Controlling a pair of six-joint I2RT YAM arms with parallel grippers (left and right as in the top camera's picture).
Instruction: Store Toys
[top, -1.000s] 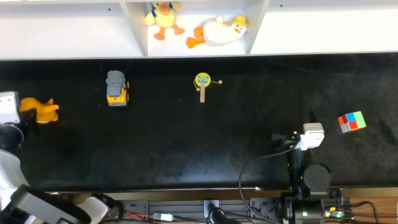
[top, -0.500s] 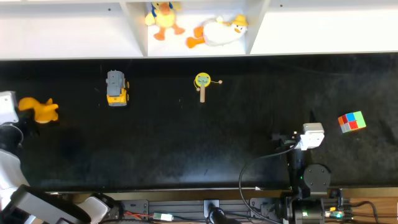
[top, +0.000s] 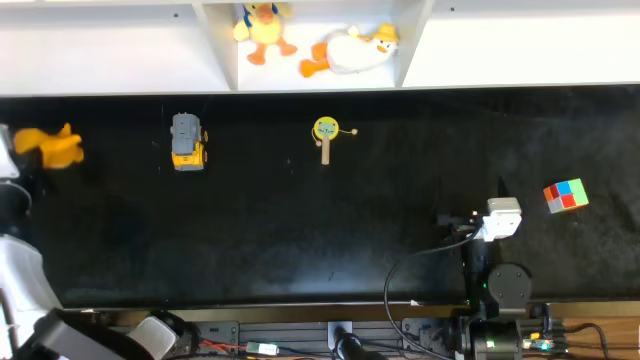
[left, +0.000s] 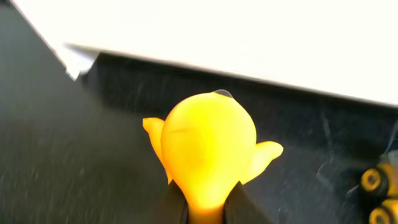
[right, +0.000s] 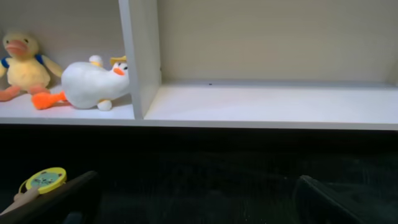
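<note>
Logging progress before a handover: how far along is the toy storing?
Done: yellow duck and white duck sit in the middle bay of the shelf. In hand: left end effector grips a yellow toy. Left: truck, rattle and cube on the table; right end effector open, empty.

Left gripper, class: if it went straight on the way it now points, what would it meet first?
Probably the white shelf unit, past the yellow toy in the left gripper; depth is unclear.

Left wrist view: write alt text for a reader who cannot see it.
A yellow toy animal sits clamped between the left gripper's two dark fingers, over the black tabletop. The white shelf unit runs behind it, and a toy truck's yellow wheels show at one edge.
</note>
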